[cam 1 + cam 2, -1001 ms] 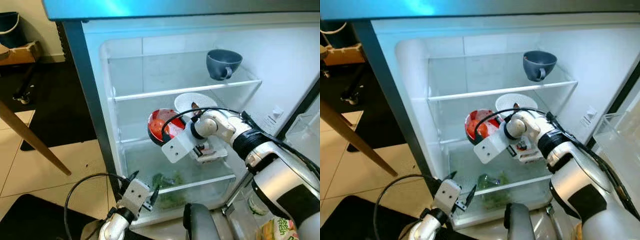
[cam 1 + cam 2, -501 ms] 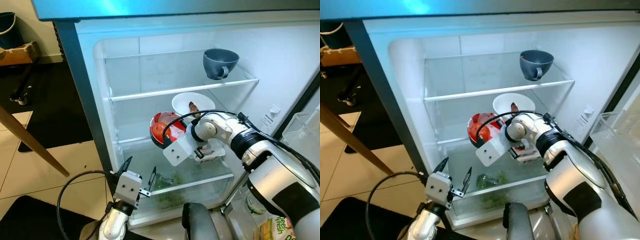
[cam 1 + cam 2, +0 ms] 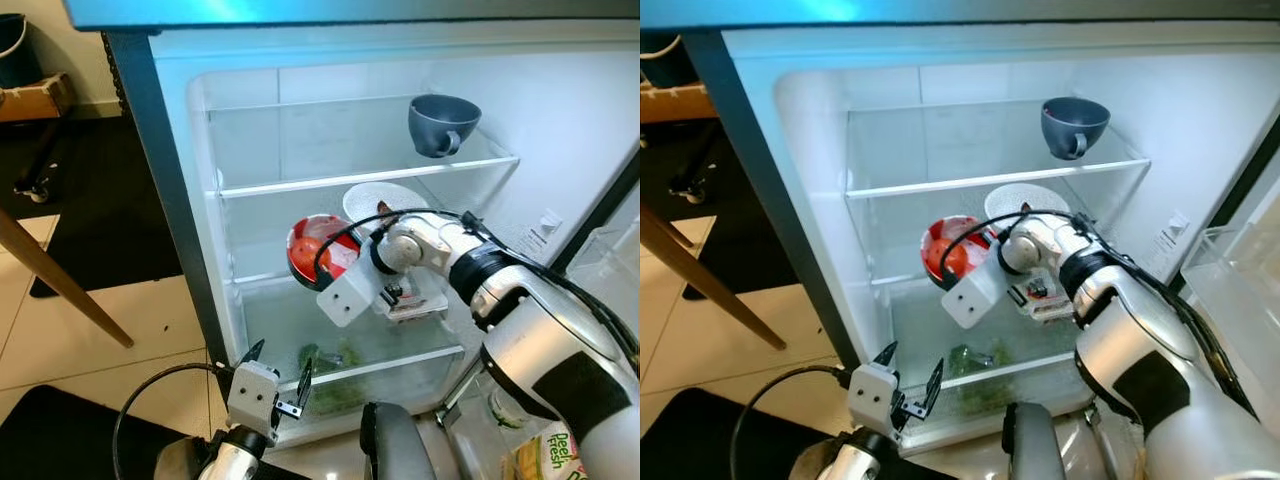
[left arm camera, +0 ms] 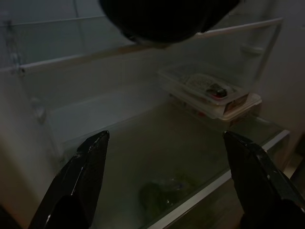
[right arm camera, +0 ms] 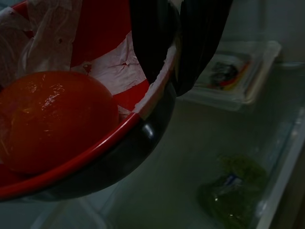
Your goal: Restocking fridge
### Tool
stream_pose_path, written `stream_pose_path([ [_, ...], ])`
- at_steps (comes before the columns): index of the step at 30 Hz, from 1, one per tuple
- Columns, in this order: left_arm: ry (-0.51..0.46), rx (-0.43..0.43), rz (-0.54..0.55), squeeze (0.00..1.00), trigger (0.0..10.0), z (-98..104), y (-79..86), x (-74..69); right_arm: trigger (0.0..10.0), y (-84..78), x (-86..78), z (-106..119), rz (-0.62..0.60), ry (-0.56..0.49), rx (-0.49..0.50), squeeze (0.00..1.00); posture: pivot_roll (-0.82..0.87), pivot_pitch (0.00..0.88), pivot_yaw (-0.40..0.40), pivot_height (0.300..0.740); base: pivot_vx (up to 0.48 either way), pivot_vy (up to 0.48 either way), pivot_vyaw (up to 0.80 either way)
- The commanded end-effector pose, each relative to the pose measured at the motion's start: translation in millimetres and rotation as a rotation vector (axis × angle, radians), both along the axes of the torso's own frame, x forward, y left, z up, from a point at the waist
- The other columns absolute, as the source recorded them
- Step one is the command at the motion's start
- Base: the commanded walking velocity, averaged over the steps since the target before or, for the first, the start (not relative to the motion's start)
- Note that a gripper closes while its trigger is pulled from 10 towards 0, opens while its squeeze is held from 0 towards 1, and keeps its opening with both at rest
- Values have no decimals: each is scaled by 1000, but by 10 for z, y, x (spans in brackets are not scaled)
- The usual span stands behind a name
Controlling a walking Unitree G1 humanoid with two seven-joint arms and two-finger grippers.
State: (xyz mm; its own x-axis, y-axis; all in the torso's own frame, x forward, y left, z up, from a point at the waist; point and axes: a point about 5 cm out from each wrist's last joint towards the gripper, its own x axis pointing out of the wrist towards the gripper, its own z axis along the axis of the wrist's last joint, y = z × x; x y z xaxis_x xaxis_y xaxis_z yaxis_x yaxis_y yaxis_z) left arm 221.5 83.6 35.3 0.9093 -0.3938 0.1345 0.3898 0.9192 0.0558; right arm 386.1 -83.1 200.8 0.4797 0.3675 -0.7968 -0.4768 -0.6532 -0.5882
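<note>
A red bowl [image 3: 312,250] lined with clear film holds a tomato [image 5: 52,119]. My right gripper [image 5: 174,57] is shut on the bowl's rim, one finger inside and one outside. It holds the bowl tilted at the middle shelf of the open fridge [image 3: 190,200]. My left gripper [image 3: 280,360] hangs open and empty, low in front of the fridge's bottom shelf. A clear plastic food box [image 4: 209,93] lies on the lower glass shelf, and bagged greens [image 3: 330,362] lie in the drawer below.
A grey cup [image 3: 442,122] stands on the top shelf and a white plate [image 3: 372,197] at the back of the middle shelf. The fridge door with its clear bin [image 3: 610,260] stands at the right. A wooden table leg [image 3: 60,285] slants across the floor at the left.
My right arm has carried the red bowl slightly to the left at middle-shelf height. The left gripper stays open low in front of the fridge. The camera has shifted a little.
</note>
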Motion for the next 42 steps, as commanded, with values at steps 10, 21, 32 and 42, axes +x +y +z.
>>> stream_pose_path([
  [10, -31, -6, -57, 0, 10000, 89, -162, -63, 10000, 126, 40, 122, 15, -71, 15, 0, -14, 136, -78, 456, 0, 0, 0],
  [21, -53, 3, -52, 0, 10000, 158, -149, -84, 10000, 257, 77, 215, 19, -149, 33, 0, 4, 152, -93, 456, 0, 0, 0],
  [32, -65, 5, -32, 0, 10000, 224, -130, -99, 10000, 293, 102, 208, 9, -199, 27, 0, 21, 178, -103, 456, 0, 0, 0],
  [42, -91, 5, -1, 0, 10000, 310, -89, -70, 10000, 211, 152, 216, -33, -254, 14, 0, 42, 184, -113, 456, 0, 0, 0],
])
